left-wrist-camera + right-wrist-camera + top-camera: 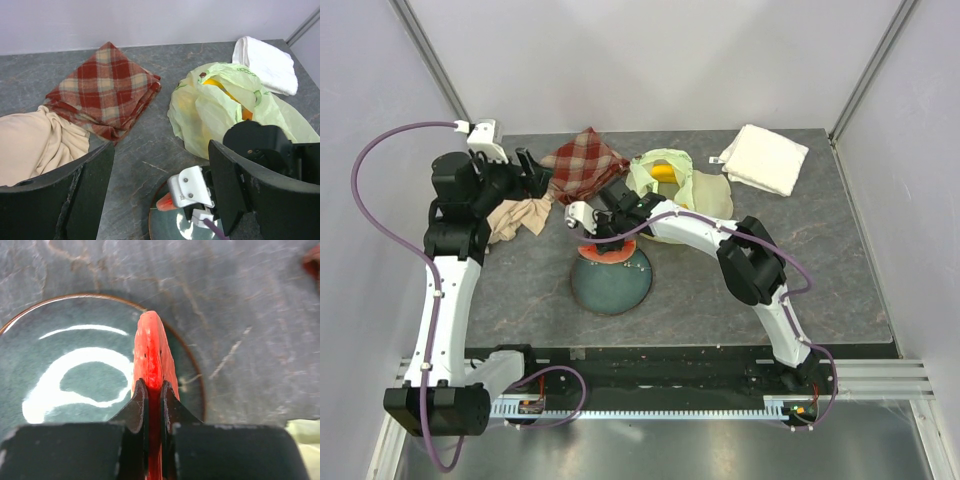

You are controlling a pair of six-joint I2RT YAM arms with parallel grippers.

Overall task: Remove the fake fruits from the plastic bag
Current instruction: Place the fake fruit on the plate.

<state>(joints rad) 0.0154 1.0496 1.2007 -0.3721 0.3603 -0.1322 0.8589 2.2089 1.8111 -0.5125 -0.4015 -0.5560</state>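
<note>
My right gripper (603, 247) is shut on the red watermelon slice (151, 350) and holds it over the far rim of the dark green plate (610, 285). The slice also shows in the top view (603, 254) and in the left wrist view (166, 202). The pale yellow-green plastic bag (682, 185) lies behind the plate with its mouth open; a yellow fruit (663, 173) shows inside, also seen in the left wrist view (220, 86). My left gripper (532, 167) is open and empty, held up at the far left near the cloths.
A red checked cloth (582, 160) and a beige cloth (515, 217) lie at the far left. A white folded towel (765, 158) lies at the far right. The frame posts stand at the back corners.
</note>
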